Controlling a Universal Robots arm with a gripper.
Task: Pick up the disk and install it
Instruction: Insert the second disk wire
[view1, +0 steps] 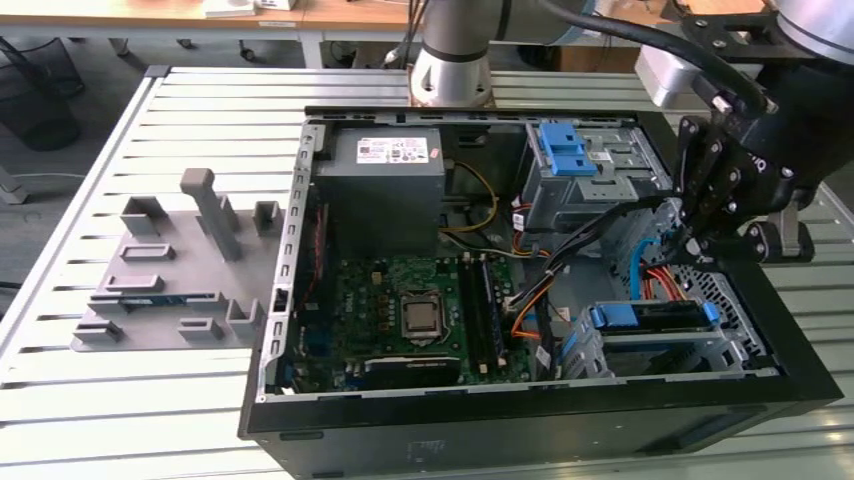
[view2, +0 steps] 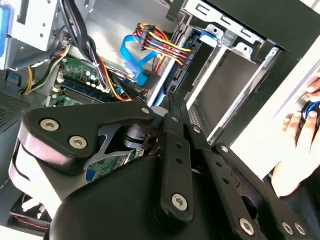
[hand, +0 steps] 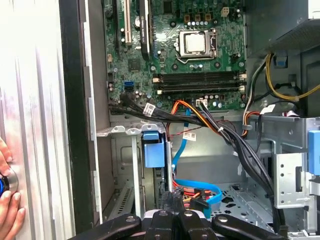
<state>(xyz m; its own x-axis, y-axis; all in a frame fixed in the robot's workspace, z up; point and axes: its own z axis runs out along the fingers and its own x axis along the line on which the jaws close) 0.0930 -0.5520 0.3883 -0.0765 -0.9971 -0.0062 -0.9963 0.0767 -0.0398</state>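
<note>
The disk (view1: 654, 318) sits in the drive cage at the front corner of the open computer case (view1: 534, 420), on the exterior view's right, with its blue plastic frame showing. My gripper (view1: 691, 248) hangs inside the case just above and behind the disk. In the first wrist view the blue frame of the disk (hand: 153, 149) stands right beyond my gripper (hand: 173, 199). The second wrist view has my gripper (view2: 171, 99) with its black fingers pressed together, nothing between them, beside the disk's edge (view2: 170, 75) in the cage.
A grey power supply box (view1: 380, 165), the green motherboard (view1: 414, 310), a blue latch piece (view1: 567, 150) and bundles of orange, blue and black cables (hand: 200, 117) crowd the case. A grey fixture plate (view1: 174, 270) lies on the slatted table. A hand (hand: 7, 200) rests outside the case.
</note>
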